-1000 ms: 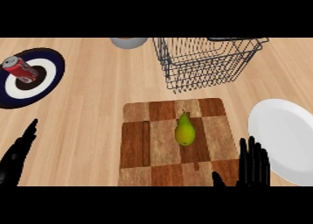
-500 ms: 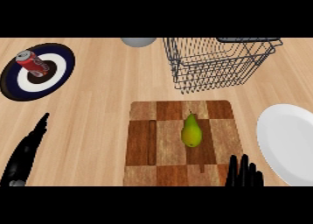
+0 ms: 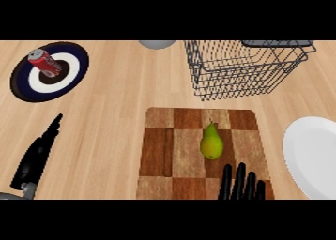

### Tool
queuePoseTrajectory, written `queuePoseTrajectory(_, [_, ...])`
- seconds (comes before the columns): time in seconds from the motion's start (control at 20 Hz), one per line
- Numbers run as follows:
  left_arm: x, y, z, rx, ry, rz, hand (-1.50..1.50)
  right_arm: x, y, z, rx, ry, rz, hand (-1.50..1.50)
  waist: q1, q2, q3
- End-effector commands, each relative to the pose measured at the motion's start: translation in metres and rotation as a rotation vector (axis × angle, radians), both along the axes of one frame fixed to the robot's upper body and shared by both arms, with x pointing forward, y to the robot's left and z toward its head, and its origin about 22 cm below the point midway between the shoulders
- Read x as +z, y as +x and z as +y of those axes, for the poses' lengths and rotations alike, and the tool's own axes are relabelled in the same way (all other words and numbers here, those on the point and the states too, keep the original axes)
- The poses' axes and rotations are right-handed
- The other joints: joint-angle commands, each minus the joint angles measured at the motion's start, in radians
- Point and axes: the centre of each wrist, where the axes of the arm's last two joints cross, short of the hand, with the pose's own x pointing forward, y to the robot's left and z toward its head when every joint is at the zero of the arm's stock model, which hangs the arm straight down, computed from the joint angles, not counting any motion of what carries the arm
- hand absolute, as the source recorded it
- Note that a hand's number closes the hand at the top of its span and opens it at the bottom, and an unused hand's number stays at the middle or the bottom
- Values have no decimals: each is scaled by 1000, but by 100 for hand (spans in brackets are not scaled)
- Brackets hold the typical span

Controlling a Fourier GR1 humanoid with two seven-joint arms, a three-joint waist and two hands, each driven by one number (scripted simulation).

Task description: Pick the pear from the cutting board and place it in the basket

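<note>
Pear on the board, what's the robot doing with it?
Nothing holds the pear yet. It lies on the checkered cutting board, and the robot's right hand is just below it with straight fingers, not touching. The left hand is open over the counter at the left. The wire basket, where the pear should go, stands beyond the board. A soda can sits on a dark plate, and a white plate is at the right.

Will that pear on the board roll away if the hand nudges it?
Probably a little. The pear lies on its side on the flat cutting board, so its rounded body could rock or turn. Its tapered neck would likely make it curve rather than roll straight. The smooth skin may slip under the right hand's fingers.
</note>
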Motion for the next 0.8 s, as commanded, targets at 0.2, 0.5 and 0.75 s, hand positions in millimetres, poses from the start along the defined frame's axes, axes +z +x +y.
queuePoseTrajectory(0.2, [9, 12, -1, -11, -15, -2, 0, 13, 29, 24, -161, 86, -8, -150, 18, 2, 1])
queuePoseTrajectory(0.5, [-2, 10, -3, -17, 8, -1, 0, 7, 37, 26, -177, 90, 22, -150, 18, 1, 1])
queuePoseTrajectory(0.75, [-5, 11, -11, -18, 6, -15, 0, 11, 46, 29, -170, 82, 33, -150, 21, 1, 1])
